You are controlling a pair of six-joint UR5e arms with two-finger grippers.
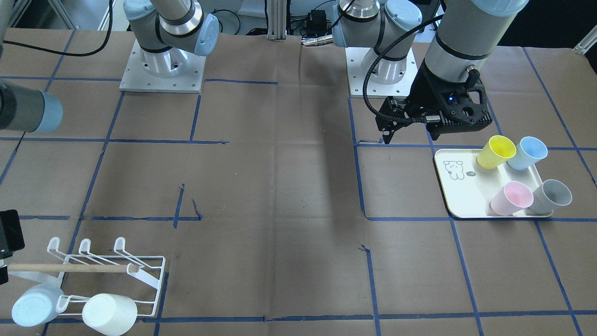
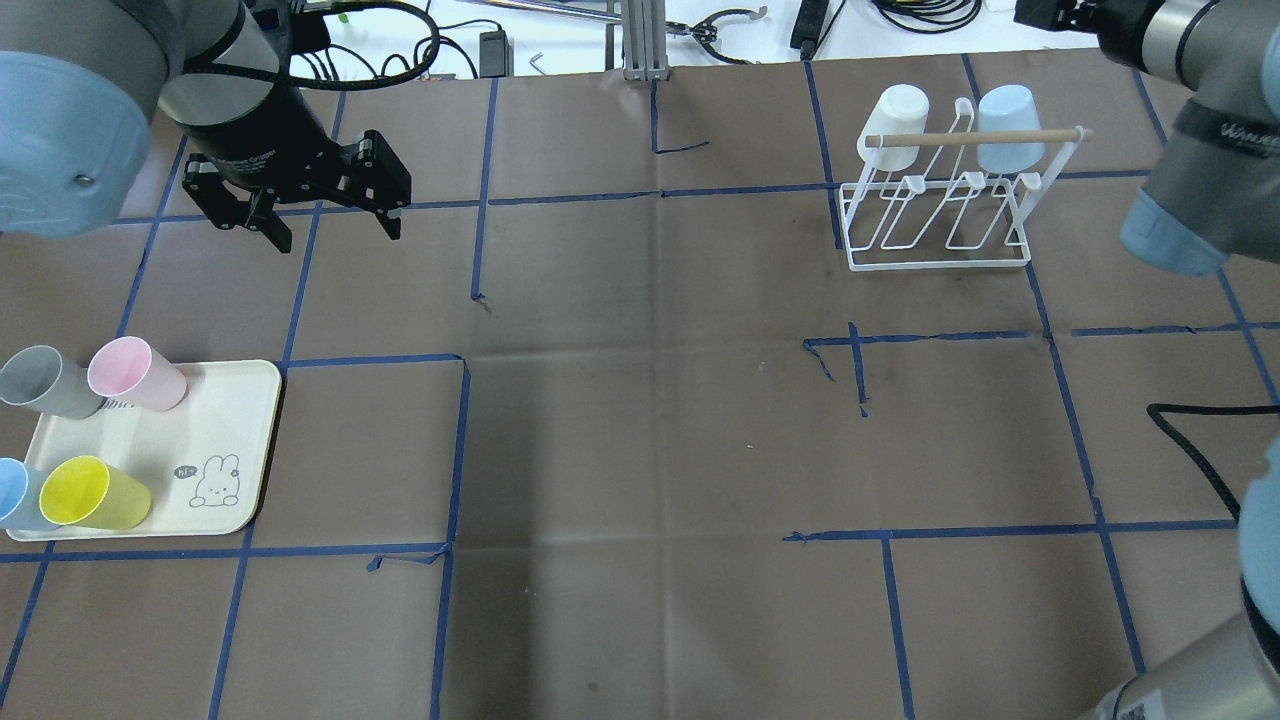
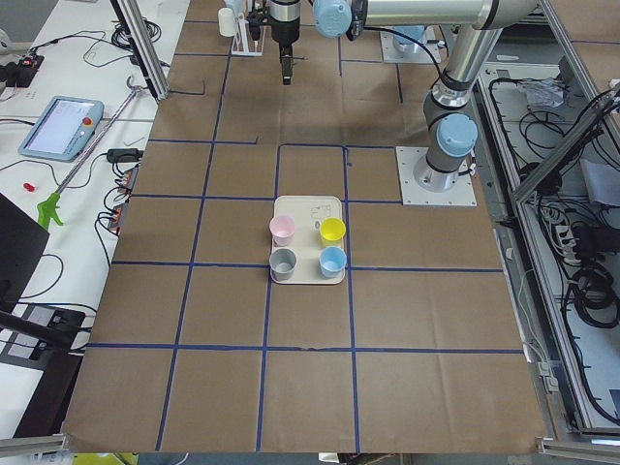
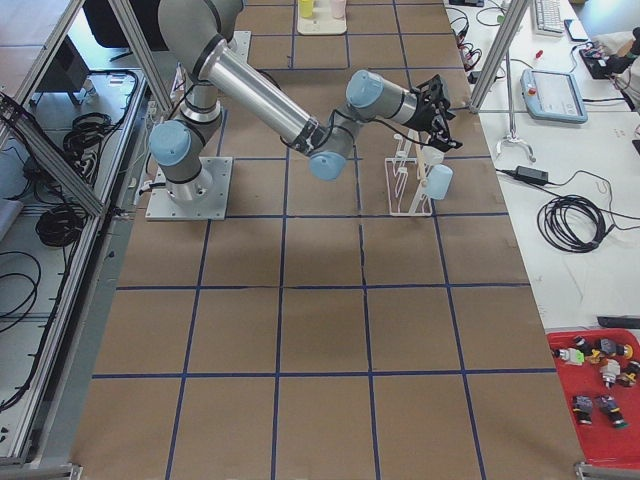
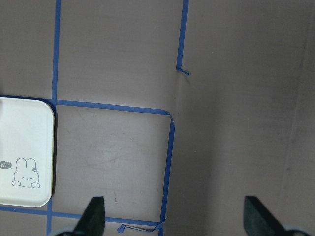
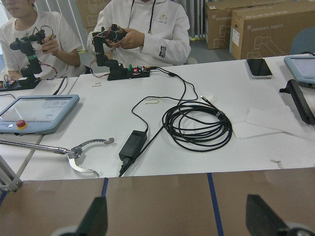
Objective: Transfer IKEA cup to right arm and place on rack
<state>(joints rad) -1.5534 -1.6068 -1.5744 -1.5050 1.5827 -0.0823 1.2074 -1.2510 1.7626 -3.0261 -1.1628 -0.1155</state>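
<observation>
Found four cups upright on cream tray [image 2: 200,420]: pink cup [image 2: 135,372], grey cup [image 2: 45,380], yellow cup [image 2: 92,492], blue cup [image 2: 12,495]; none gripped. Saw left gripper [image 2: 335,228] hanging over bare table [image 2: 650,400] near tray, fingers spread wide, nothing between. Saw right gripper [image 6: 177,221] up by rack [image 2: 938,264], fingers likewise parted, empty. Counted white cup [image 2: 897,125] and light-blue cup [image 2: 1005,128] hung on rack's far prongs.

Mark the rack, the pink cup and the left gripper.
rack [image 2: 945,139]: overhead view, on its wooden dowel.
pink cup [image 2: 138,374]: overhead view, on its side wall.
left gripper [image 2: 338,238]: overhead view, midway between its open fingertips.
</observation>
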